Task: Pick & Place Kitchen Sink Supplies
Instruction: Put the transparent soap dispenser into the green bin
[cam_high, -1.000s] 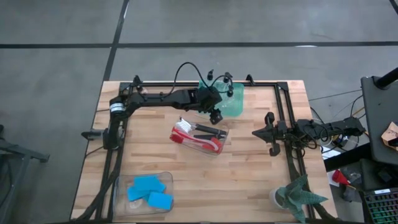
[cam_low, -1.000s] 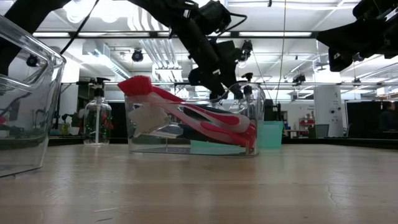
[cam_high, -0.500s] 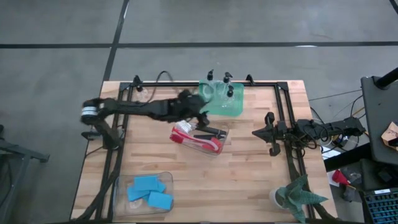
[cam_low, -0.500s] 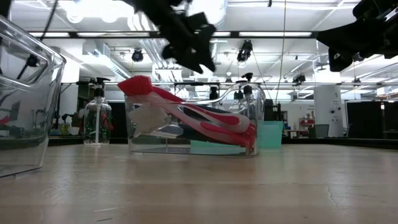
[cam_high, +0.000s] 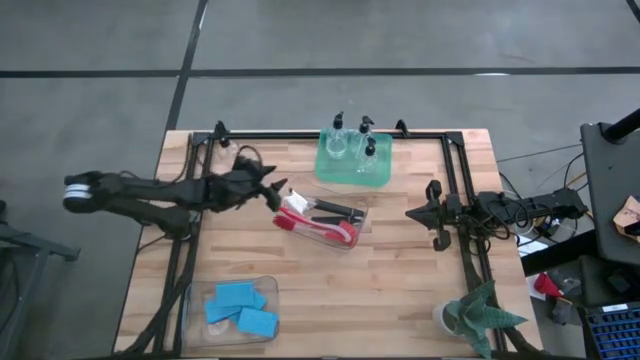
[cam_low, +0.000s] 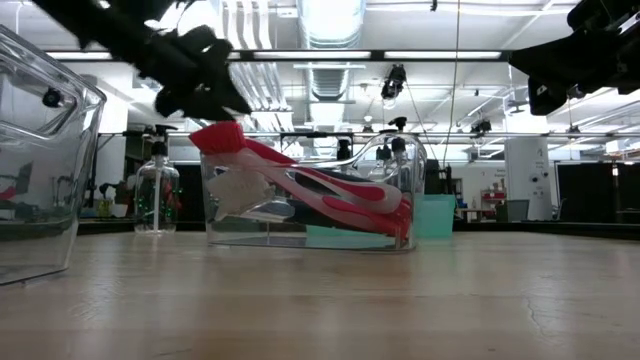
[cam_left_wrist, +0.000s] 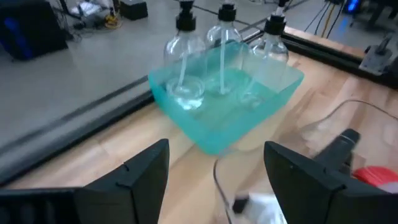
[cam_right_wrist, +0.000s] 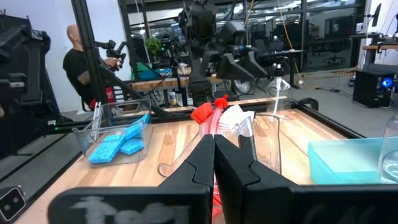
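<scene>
Near: blue sponges (cam_high: 240, 305), soft slabs, in clear bin (cam_high: 196, 300) | Middle: my left gripper (cam_high: 279, 192) has pulled back from green tray (cam_high: 352, 176) to the brushes (cam_high: 318, 218) bin, jaws spread, empty | Far: three clear bottles (cam_high: 350, 142) in tray, outlines blurred | right gripper (cam_high: 413, 213) parked, jaws pressed together

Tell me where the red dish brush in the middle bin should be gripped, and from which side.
Grip the red dish brush just behind its head, where it sticks up over the clear bin's rim at the end nearest the left gripper. Come from above: the handle lies slanted down inside the bin among other brushes, so the walls likely block a sideways approach.
</scene>
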